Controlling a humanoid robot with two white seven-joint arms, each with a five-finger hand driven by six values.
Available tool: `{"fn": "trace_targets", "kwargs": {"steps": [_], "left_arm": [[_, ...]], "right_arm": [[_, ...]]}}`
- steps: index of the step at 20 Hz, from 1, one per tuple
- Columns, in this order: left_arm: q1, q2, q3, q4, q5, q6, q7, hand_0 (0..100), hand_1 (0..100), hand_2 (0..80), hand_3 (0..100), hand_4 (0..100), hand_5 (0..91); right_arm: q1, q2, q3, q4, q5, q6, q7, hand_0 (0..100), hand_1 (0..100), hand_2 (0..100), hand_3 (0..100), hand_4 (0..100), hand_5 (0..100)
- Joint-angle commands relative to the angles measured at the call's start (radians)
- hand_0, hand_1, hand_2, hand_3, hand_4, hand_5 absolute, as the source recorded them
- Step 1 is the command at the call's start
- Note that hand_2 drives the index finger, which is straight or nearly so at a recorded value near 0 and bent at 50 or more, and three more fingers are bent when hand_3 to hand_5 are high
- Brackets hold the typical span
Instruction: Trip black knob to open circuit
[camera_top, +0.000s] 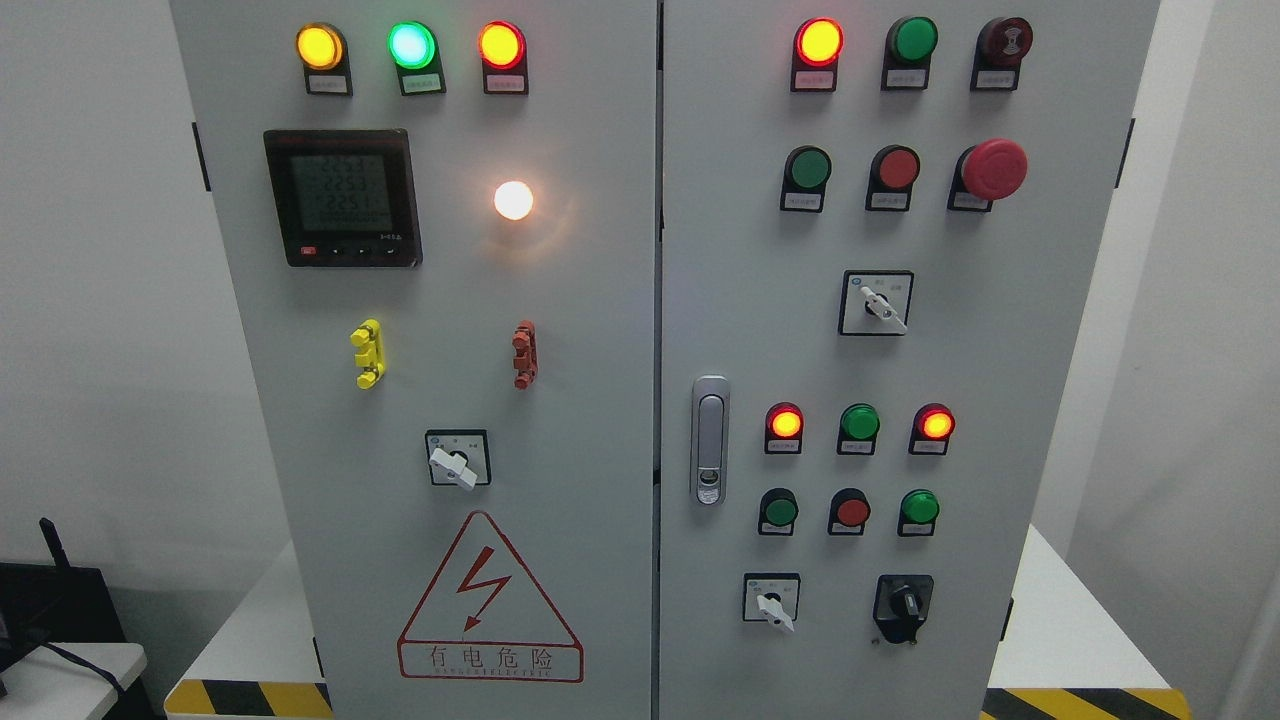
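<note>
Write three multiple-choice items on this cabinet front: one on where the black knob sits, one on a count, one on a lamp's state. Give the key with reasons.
1. Where is the black knob?
A. lower right of the right door
B. top of the left door
C. beside the meter

2. How many white-handled selector switches show?
A. one
B. three
C. five

3. The green lamp at the left door's top is:
A. lit
B. dark
C. covered

Key: 1 A, it sits right of the bottom white switch. 2 B, the others are at and. 3 A, it glows brightly.
</note>
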Motion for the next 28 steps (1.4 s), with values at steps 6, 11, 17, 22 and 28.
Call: {"fn": "trace_targets", "kwargs": {"steps": [6, 11, 17, 22, 28], "left_arm": [[-0.008, 0.001, 0.0, 0.0, -0.032, 0.0, 0.0, 12, 39, 0.0, 0, 0, 0.0], [-0.008, 0.001, 0.0, 0.0, -0.032, 0.0, 0.0, 12, 39, 0.0, 0, 0, 0.0], [-0.008, 0.001, 0.0, 0.0, -0.034, 0.0, 0.0, 12, 39, 0.0, 0, 0, 0.0], [-0.008, 0.001, 0.0, 0.0, -0.032, 0.0, 0.0, 12, 39, 0.0, 0, 0, 0.0], [-0.008, 0.001, 0.0, 0.0, -0.032, 0.0, 0.0, 12, 39, 0.0, 0, 0, 0.0]], "right_arm": [[-0.196, 0.015, 0.059, -0.169, 0.119, 0.208, -0.136, 20, 74, 37, 77, 88, 96], [-0.298, 0.015, 0.108, -0.157, 0.16, 0.359, -0.236, 20, 78, 40, 79, 89, 96], [-0.431, 0.033, 0.134, -0.1, 0.166, 0.485, -0.327, 22, 80, 44, 82, 89, 97], [-0.52, 0.063, 0.139, -0.065, 0.177, 0.52, -0.331, 31, 79, 44, 81, 89, 97], [-0.551, 0.084, 0.162, -0.036, 0.177, 0.557, -0.333, 38, 80, 43, 81, 89, 97]]}}
